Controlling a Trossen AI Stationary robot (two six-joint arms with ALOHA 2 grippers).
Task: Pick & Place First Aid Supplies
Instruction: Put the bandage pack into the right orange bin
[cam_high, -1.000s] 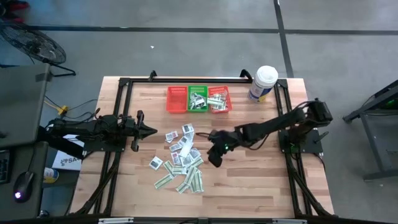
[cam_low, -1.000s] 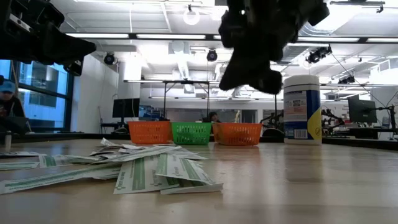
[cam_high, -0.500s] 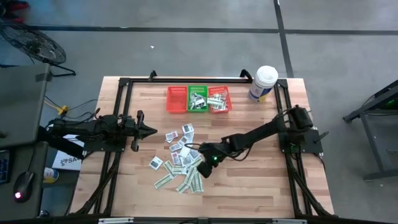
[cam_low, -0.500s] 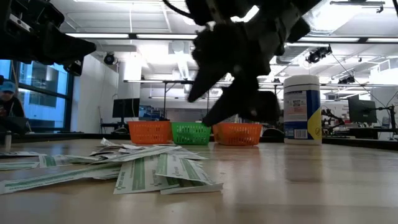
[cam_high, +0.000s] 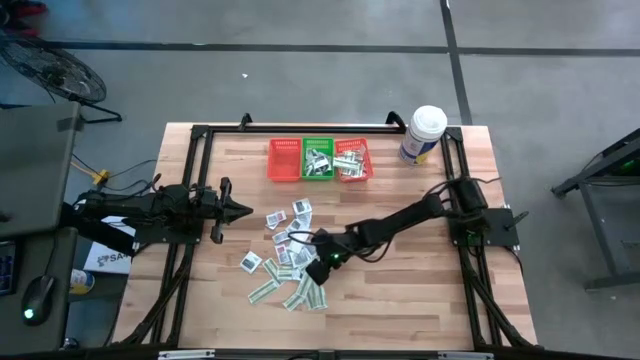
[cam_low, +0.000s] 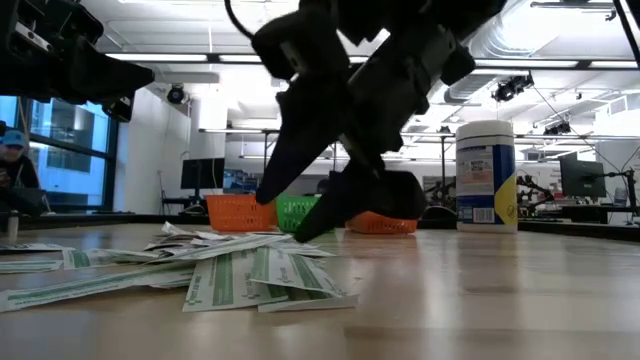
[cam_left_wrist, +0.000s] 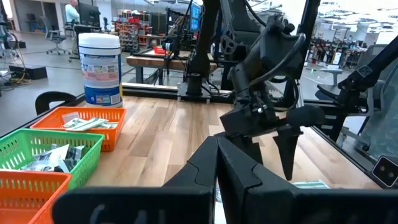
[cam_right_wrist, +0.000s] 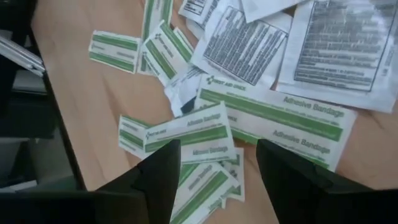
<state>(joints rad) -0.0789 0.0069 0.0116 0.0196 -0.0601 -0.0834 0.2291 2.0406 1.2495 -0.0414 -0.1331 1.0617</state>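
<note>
The right tool (cam_high: 318, 262) has descended over the packets (cam_right_wrist: 186, 134) on the tabletop (cam_high: 400, 300), fingers now spread and empty; grasp is imminent.

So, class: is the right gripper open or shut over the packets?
Open. The right gripper shows a wide gap between its two dark fingers, with green-and-white bandage packets lying below, none held.

Both arms are dark, near-black, built of chunky jointed segments. The right arm (cam_high: 400, 222) shows a small green light near its wrist, mid-frame, and a thin black cable looping by its base. The left arm (cam_high: 150, 210), at frame left, carries angular matte-black fingers (cam_left_wrist: 249, 180).
</note>
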